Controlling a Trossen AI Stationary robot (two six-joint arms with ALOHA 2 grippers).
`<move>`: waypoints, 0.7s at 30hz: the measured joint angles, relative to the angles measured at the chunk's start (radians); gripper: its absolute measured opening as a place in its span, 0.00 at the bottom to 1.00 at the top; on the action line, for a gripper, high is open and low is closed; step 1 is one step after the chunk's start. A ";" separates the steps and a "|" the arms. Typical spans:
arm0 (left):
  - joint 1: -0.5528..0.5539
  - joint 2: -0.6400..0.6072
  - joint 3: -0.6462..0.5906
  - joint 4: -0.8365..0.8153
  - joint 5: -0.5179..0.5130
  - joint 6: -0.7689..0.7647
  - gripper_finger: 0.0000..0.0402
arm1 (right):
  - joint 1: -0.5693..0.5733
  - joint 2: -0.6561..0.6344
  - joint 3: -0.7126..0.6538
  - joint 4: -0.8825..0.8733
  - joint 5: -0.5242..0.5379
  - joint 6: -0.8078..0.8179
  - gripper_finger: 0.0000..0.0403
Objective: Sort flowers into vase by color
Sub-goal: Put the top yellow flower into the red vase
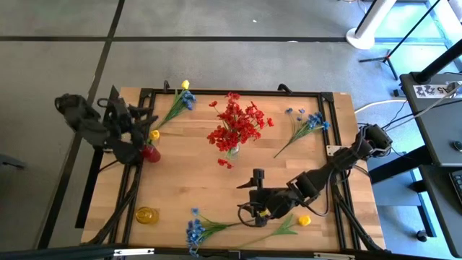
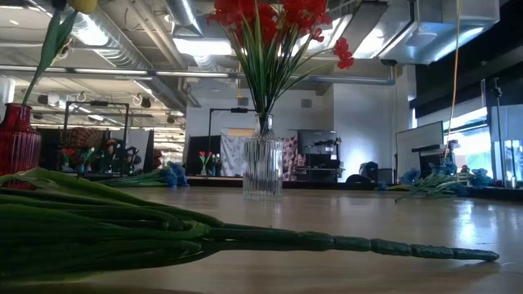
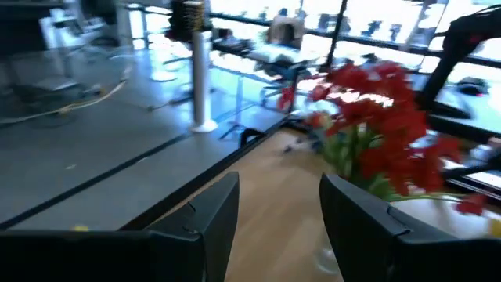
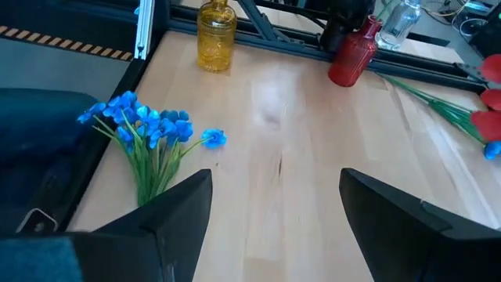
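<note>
Hovering with jaws apart: left gripper (image 1: 144,133) over bench's left edge by glossy red vase (image 1: 150,153), right gripper (image 1: 249,209) near front edge beside clustered blue flowers (image 1: 193,230).

Left arm: reaches in from the left edge of the surface, folded close to the frame, forearm pointing toward the middle.
Left hand (image 1: 148,137): near the left edge, raised above the surface; in the left wrist view its two dark fingers (image 3: 205,219) stand apart with a clear gap between them and nothing in it.
Right arm: comes from the right edge, stretched diagonally across the near right part of the surface, elbow bent.
Right hand (image 1: 249,211): raised well above the near middle of the surface, pointing left; its fingers (image 4: 176,215) are spread wide, the gap between them bare.
</note>
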 joint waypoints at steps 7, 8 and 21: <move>0.259 0.133 -0.072 0.084 0.078 -0.055 0.43 | -0.055 0.000 0.000 0.001 -0.085 -0.050 0.70; 0.310 0.151 -0.072 0.110 0.099 -0.035 0.43 | -0.062 0.000 0.000 0.001 -0.099 -0.052 0.70; 1.117 0.340 0.031 0.302 0.615 0.273 0.43 | -0.064 0.000 0.000 -0.039 -0.159 -0.045 0.70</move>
